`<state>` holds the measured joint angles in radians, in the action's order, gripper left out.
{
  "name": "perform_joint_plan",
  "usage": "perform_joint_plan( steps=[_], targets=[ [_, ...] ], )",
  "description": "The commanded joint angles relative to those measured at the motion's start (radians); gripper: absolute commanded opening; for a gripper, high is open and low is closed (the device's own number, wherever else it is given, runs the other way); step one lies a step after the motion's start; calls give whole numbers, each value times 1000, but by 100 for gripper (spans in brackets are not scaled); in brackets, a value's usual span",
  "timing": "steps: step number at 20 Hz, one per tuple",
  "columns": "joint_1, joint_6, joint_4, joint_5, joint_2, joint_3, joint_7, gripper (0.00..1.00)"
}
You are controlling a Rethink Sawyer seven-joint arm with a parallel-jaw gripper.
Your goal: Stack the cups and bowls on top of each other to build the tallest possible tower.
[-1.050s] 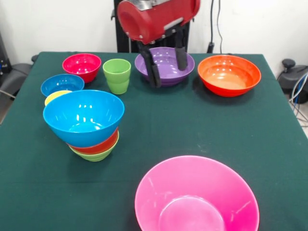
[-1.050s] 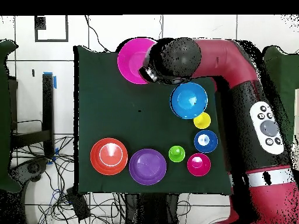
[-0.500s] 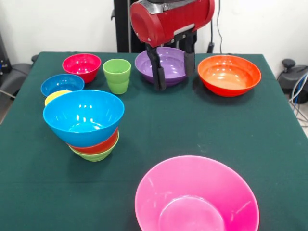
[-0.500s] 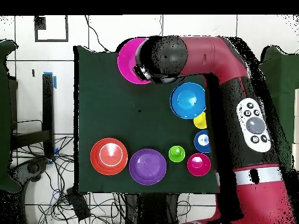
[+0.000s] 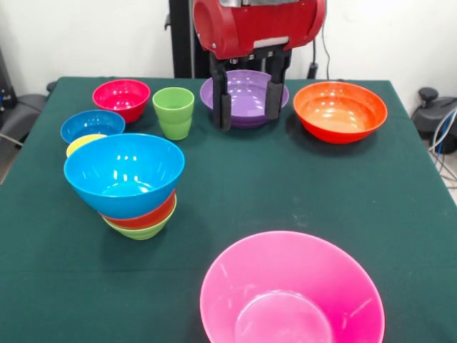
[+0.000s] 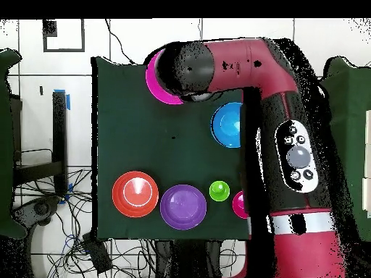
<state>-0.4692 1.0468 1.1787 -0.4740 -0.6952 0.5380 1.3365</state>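
Note:
My gripper (image 5: 248, 103) hangs open and empty, its two black fingers (image 5: 221, 106) framing the purple bowl (image 5: 246, 87) behind them. The tower (image 5: 128, 182) stands at the left: a large light blue bowl (image 5: 123, 171) tilted on an orange-red bowl (image 5: 148, 214) on a small green bowl (image 5: 143, 231). A yellow cup (image 5: 81, 143) peeks out behind it. The green cup (image 5: 173, 111), magenta-red bowl (image 5: 121, 96) and dark blue bowl (image 5: 91, 125) sit at the back left. The orange bowl (image 5: 340, 111) is at the back right, the pink bowl (image 5: 291, 293) at the front. In the overhead view the arm (image 6: 239, 65) hides the gripper.
From above, the arm covers part of the pink bowl (image 6: 156, 76), the light blue bowl (image 6: 226, 127) and the magenta-red bowl (image 6: 239, 205). The orange bowl (image 6: 135, 193), purple bowl (image 6: 183, 206) and green cup (image 6: 219, 191) show fully. Dark green cloth (image 5: 300, 186) covers the table.
The gripper has shifted only slightly and the wrist has turned, so both fingers now hang level and face on. No bowl or cup has moved.

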Motion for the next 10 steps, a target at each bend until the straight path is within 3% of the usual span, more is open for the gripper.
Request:
perform_joint_plan(
  steps=[1,10],
  targets=[
    [60,-70,-57,-83,21,-113,213,100],
    [148,-63,-123,-93,54,-199,318,100]
  ],
)
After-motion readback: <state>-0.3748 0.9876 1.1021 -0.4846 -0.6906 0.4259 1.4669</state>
